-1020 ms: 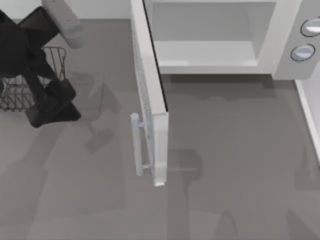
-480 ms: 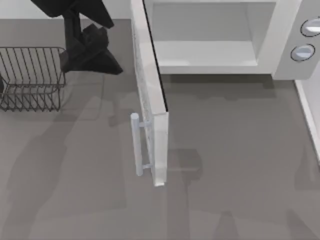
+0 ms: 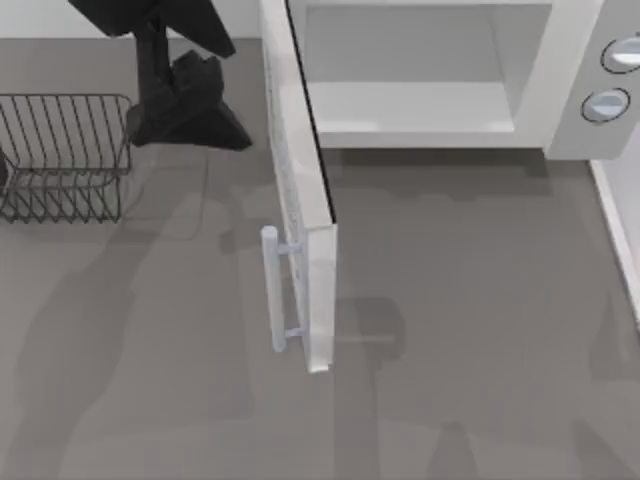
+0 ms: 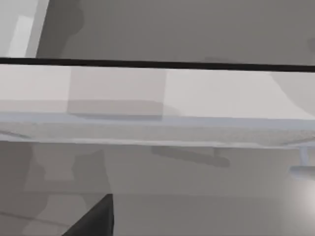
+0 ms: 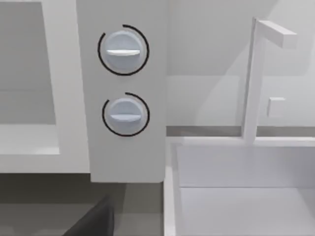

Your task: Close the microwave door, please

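Left gripper (image 3: 200, 105) has edged nearer the open microwave door (image 3: 300, 215).

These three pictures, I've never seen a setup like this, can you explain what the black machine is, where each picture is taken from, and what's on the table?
It is a rendered simulation of a robot with two arms at a grey table. The top view looks down from overhead. The black shape there is the left arm, its left gripper near the table's back, between a dark wire rack and the microwave door. That door stands wide open, its bar handle facing the rack. Behind it is the white microwave, cavity exposed. The other two pictures come from cameras on each arm's wrist. The left wrist view looks along the door's speckled window. The right wrist view faces the microwave's two round knobs, with a white sink beside them. Nothing is held.
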Available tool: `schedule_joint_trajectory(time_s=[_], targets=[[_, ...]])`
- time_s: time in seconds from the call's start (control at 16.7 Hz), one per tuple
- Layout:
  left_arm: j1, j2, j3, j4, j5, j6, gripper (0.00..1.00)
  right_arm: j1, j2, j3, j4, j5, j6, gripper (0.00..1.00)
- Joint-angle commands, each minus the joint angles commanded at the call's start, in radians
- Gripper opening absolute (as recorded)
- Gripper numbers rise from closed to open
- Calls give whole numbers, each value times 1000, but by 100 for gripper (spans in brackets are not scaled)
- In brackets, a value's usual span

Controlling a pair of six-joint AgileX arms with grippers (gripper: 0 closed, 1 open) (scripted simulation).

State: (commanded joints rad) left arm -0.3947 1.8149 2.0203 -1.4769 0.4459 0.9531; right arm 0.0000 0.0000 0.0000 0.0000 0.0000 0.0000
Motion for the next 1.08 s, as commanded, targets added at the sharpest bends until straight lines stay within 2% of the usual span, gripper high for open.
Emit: schedule_joint_trajectory(time_s=[0.48,0.78,1.08], targets=[[-84,-7,-271,300,-25,-85,100,0,0,0,0,0,0,100],[-90,-7,-287,317,-27,-91,100,0,0,0,0,0,0,100],[-90,-7,-287,317,-27,-91,62,0,0,0,0,0,0,100]])
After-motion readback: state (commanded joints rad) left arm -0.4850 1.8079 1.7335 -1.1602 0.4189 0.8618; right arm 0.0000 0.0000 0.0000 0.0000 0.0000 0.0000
